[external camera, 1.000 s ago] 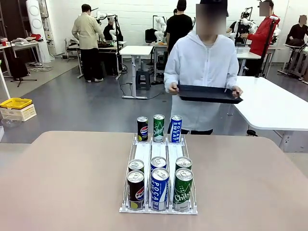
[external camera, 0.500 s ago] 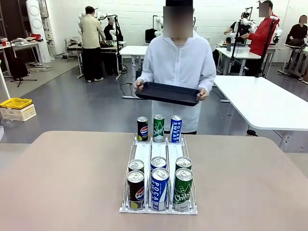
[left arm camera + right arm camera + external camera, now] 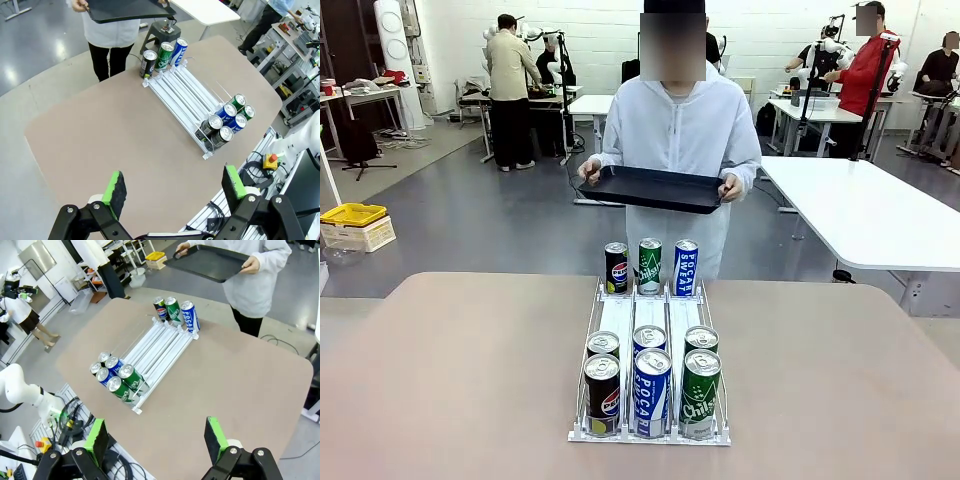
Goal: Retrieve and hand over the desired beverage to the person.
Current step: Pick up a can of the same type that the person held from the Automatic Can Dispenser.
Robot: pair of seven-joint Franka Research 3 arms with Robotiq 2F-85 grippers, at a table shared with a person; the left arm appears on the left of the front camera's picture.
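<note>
- At the far side of the desk (image 3: 440, 380), the person (image 3: 680, 130) holds an empty black tray (image 3: 650, 188) in both hands.
- Cans (image 3: 651, 385) stand in the rack (image 3: 650, 315) mid-desk: three far, six near, none taken.
- Left fingers (image 3: 116, 192) and right fingers (image 3: 97, 440) hang high, spread apart, empty.
- Likely step: the drink choice is pending. The next move calls for descending on one near can.

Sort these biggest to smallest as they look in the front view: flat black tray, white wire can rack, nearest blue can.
1. White wire can rack.
2. Flat black tray, though it is farther off.
3. Nearest blue can.
</note>
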